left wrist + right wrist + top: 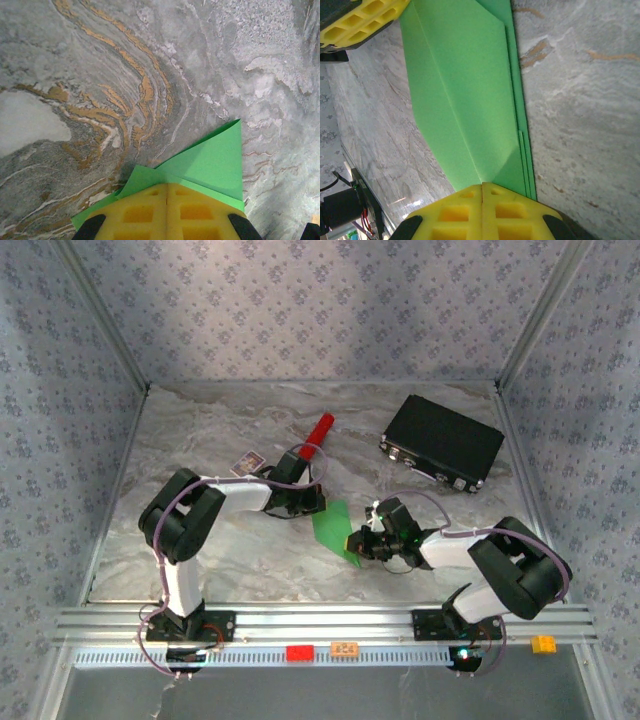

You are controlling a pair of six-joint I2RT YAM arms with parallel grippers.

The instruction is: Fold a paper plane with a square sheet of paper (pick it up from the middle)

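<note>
Left and right jaws clamp tight on opposite ends of the green sheet (335, 530) near the middle of the bench (200, 430), seemingly bracing it for creasing.

Lab robot test cell.
Wallpapered panels (300, 310) box in a marble-print tabletop (220, 560); left arm (180, 530) and right arm (510, 570) bolted to an aluminium rail (330, 622).

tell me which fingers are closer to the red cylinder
Left. The left fingers hold the far end of the green paper, short of the red cylinder; the right fingers hold its near end, farther away.
</note>
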